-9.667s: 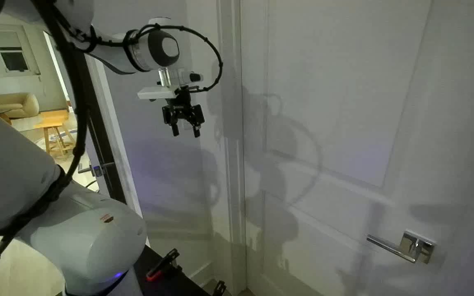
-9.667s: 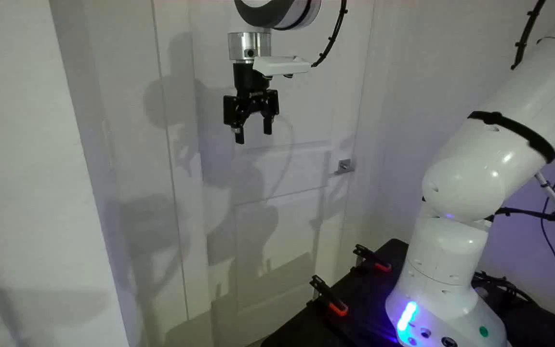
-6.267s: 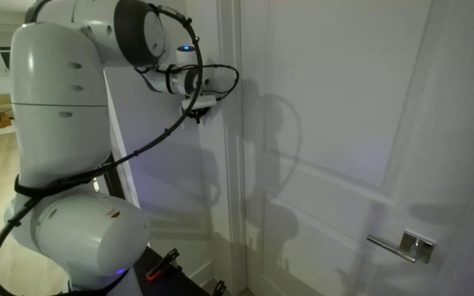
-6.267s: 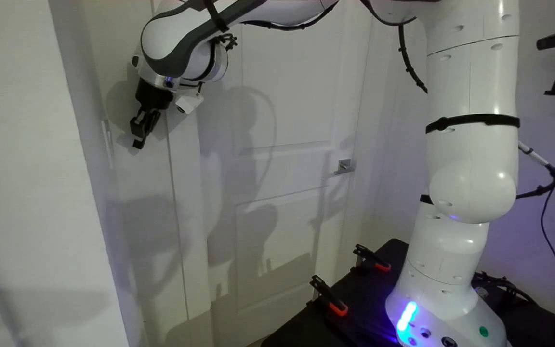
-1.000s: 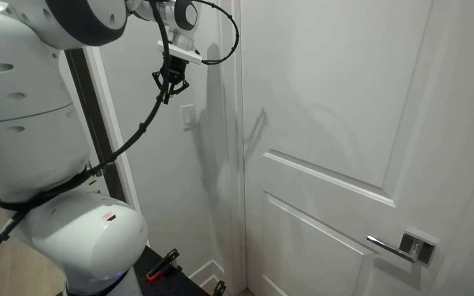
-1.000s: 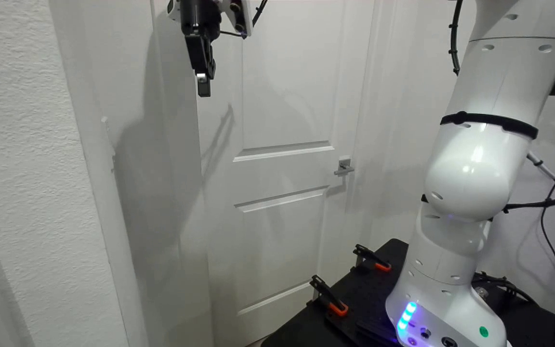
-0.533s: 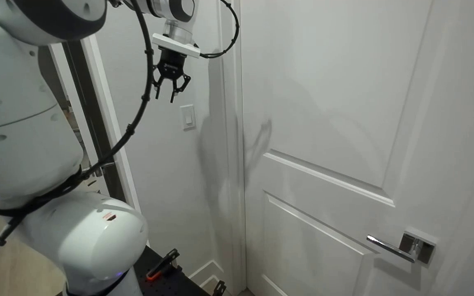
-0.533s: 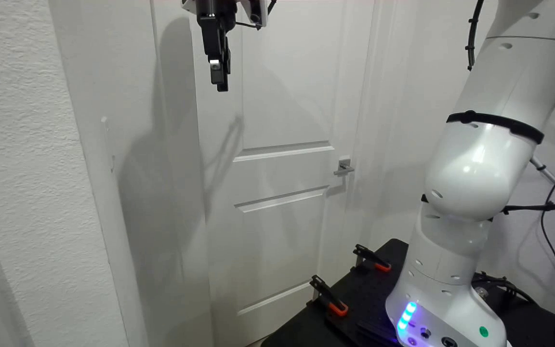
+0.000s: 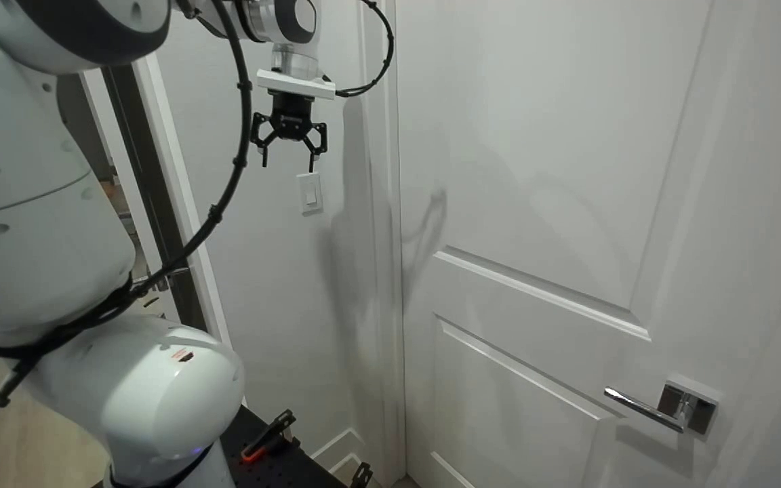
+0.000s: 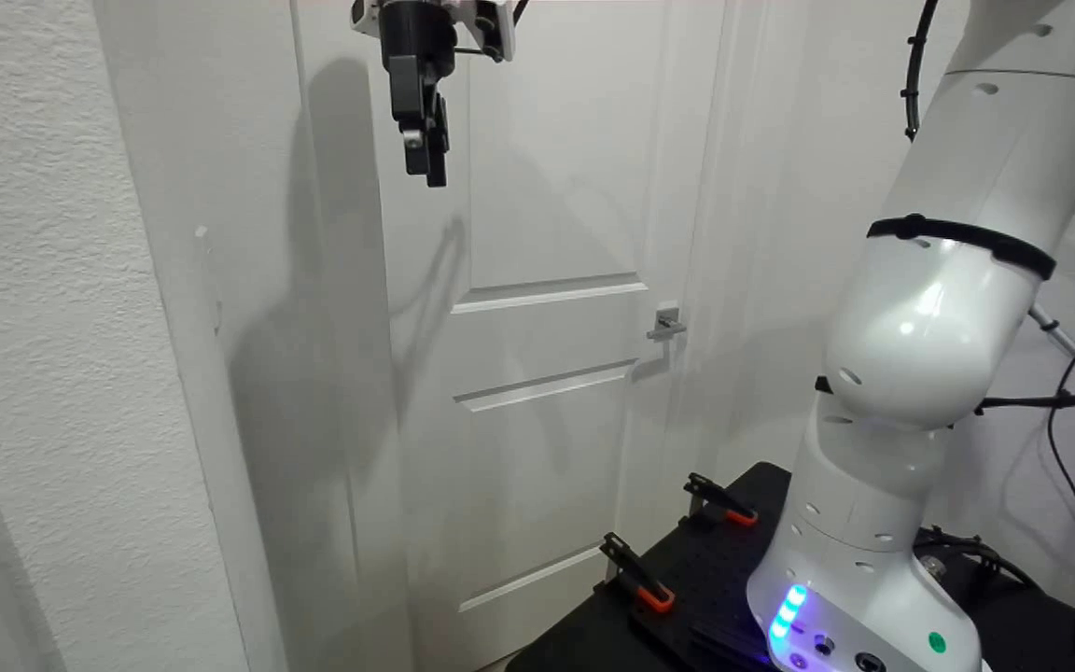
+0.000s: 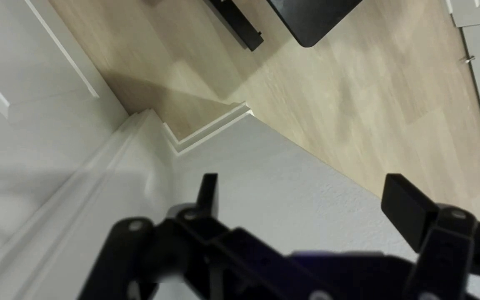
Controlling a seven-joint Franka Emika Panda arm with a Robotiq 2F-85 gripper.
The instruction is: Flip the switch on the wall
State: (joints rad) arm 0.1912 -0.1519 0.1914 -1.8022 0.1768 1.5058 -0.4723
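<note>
So, one switch [image 9: 310, 194], one spread claw [image 9: 288, 168]

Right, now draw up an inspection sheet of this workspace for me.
Surface: black tabletop carrying the robot base.
Job's things: white switch on the plain white wall; its rocker position is too small to tell.
Clutter: two black-and-orange clamps at the tabletop's edge.
Gripper: open, holding nothing, away from the switch.
Cables: dark cable looping along the arm; thin black cable beside the robot base.
Surroundings: white panelled door with metal lever handle; wood-look floor.
</note>
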